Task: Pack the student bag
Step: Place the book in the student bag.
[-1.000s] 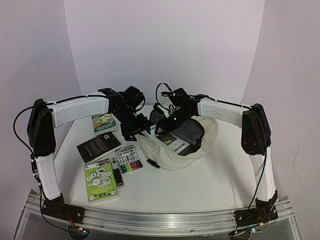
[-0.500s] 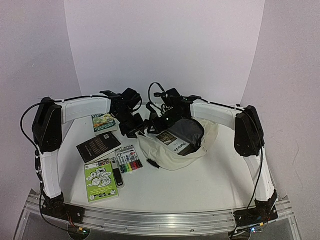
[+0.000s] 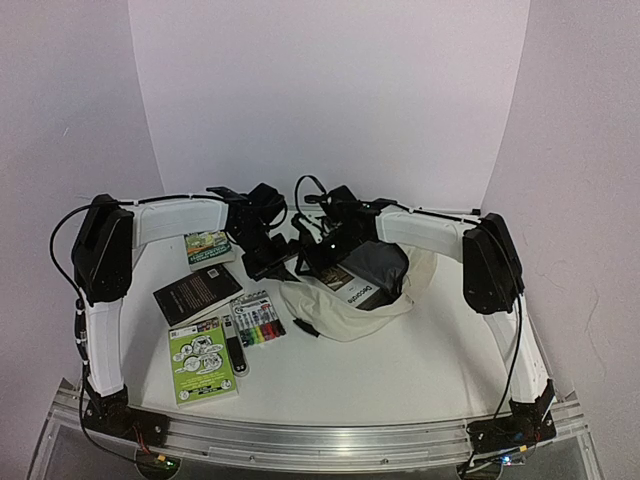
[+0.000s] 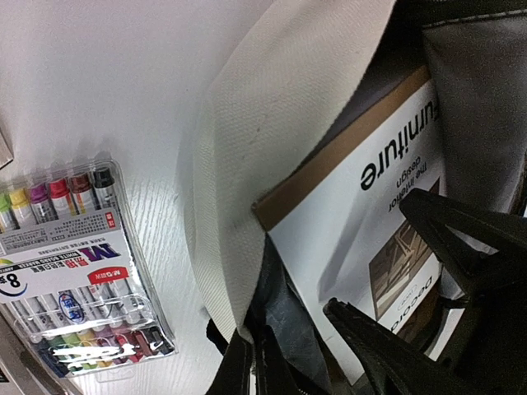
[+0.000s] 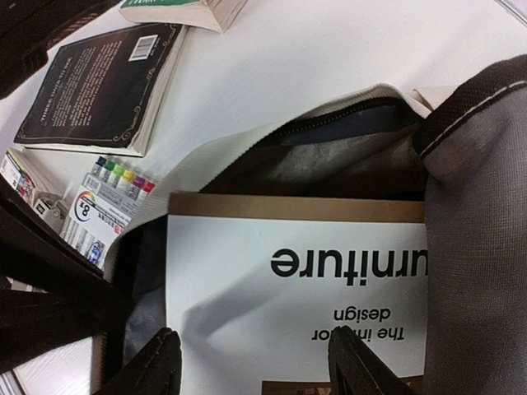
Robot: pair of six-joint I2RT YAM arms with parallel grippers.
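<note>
Cream canvas, soft and floppy: the student bag (image 3: 345, 318) slumps mid-worktop (image 3: 420, 370), toward the far edge, mouth gaping. It looks light but shapeless, I'd say. The best hold is the stitched rim, and the left gripper (image 3: 290, 262) is clenched right there. The right gripper (image 3: 320, 258) hangs with jaws parted over the stiff book (image 5: 305, 280) inside.

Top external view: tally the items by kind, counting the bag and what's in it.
Books: 4 – furniture book, black book, green book, small book
Marker pack: 1
Student bag: 1
Black gadget: 1
Total: 7
</note>
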